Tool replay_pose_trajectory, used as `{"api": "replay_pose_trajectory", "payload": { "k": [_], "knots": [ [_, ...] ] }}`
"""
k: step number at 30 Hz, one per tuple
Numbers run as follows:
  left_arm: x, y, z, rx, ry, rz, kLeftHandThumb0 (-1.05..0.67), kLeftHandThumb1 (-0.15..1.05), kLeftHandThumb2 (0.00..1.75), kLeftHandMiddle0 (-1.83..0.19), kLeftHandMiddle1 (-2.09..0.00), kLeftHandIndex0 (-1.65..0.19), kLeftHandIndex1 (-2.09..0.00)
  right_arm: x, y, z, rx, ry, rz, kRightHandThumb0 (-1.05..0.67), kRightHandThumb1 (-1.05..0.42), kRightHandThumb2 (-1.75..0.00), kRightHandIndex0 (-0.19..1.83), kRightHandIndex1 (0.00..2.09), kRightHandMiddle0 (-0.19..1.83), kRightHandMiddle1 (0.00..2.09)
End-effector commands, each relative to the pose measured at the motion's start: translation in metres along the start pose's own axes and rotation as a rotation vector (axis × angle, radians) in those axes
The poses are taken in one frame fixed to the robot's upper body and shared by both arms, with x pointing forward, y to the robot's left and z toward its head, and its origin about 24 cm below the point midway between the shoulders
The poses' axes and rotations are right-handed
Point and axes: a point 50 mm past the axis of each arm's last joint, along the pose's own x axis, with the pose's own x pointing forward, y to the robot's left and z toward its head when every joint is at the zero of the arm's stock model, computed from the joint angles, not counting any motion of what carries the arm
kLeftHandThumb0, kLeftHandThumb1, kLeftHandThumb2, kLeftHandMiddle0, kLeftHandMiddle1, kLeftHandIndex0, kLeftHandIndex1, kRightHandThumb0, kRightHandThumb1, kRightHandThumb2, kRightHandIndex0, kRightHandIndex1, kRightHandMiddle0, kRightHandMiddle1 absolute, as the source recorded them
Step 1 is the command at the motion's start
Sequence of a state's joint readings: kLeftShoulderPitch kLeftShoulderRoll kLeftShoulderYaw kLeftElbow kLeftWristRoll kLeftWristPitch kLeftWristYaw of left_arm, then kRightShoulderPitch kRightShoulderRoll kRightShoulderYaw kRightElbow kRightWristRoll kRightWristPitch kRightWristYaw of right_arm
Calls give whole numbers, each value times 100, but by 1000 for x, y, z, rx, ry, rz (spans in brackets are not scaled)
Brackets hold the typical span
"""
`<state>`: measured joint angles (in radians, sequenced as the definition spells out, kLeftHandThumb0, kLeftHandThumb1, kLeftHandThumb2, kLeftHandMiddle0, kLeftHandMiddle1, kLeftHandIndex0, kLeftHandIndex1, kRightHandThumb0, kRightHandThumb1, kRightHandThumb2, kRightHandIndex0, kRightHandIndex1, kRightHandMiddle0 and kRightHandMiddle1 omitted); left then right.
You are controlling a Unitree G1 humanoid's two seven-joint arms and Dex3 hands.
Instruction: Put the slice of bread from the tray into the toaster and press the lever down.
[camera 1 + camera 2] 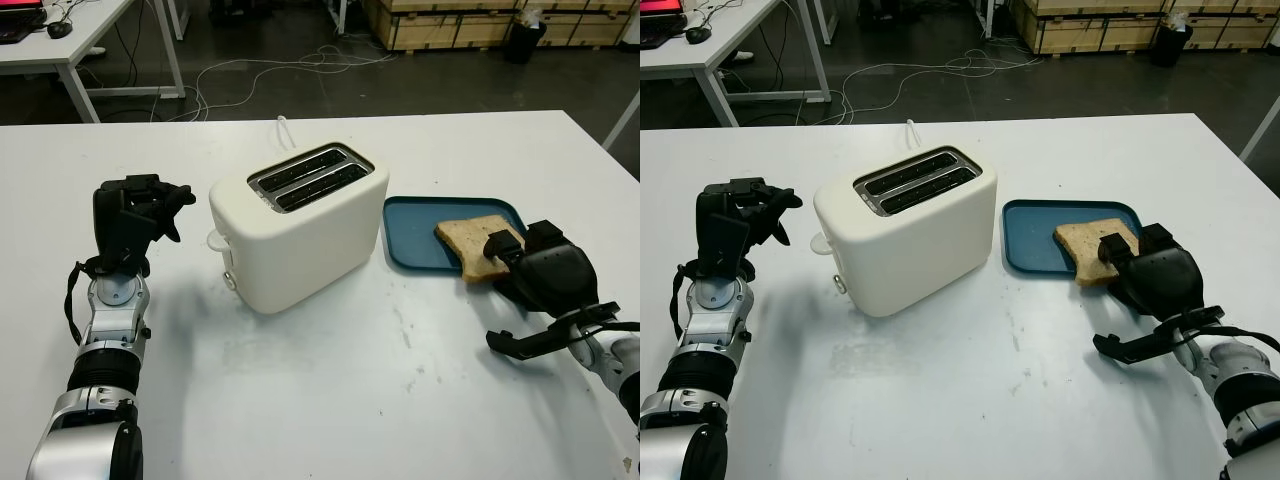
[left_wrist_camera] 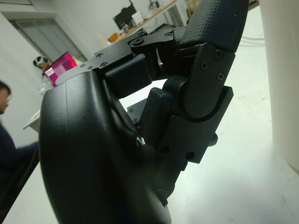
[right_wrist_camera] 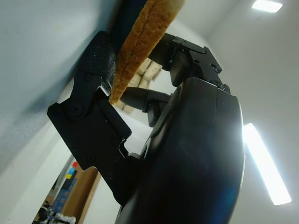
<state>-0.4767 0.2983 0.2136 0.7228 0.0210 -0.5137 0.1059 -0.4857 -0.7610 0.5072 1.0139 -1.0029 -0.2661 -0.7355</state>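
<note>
Black three-finger right hand (image 1: 520, 262) straddles the toasted bread slice (image 1: 478, 240) at the blue tray's (image 1: 420, 225) edge (left hand (image 1: 140, 215) curled, empty).

Lab or workshop space: white worktables (image 1: 300, 400), bare dark floor (image 1: 300, 30) with loose cables (image 1: 250, 75), wooden crates (image 1: 470, 20) along back wall, desk (image 1: 60, 45) with mouse, bin (image 1: 524, 40) by crates.

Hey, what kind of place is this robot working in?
Probably a lab or workshop, not a kitchen: the toaster sits on a plain white table, with loose cables on the floor and wooden crates behind.
</note>
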Motion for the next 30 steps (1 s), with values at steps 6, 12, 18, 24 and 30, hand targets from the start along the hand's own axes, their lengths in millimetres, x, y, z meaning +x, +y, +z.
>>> {"api": "replay_pose_trajectory", "payload": {
  "k": [6,12,18,24,30],
  "knots": [
    [6,6,8,18,-38,18,-105,92,21,-157,-128,-156,-67,3,13,17,-4,-40,124,-78,-28,-97,69,139,60,114],
    [5,6,7,14,-33,17,-105,92,21,-157,-129,-156,-68,5,11,21,-64,-78,77,-76,-46,-125,111,135,99,113],
    [5,5,7,9,-31,18,-105,92,21,-157,-129,-155,-70,4,5,19,-63,-105,-18,-93,-79,-97,154,161,128,143],
    [5,5,7,17,-33,18,-105,92,20,-157,-128,-156,-68,8,0,15,-38,-100,-37,-92,-92,-89,157,174,132,158],
    [4,5,6,11,-34,15,-105,92,20,-157,-129,-155,-68,13,-5,9,20,-65,13,-84,-92,-104,157,170,130,154]
  ]
}}
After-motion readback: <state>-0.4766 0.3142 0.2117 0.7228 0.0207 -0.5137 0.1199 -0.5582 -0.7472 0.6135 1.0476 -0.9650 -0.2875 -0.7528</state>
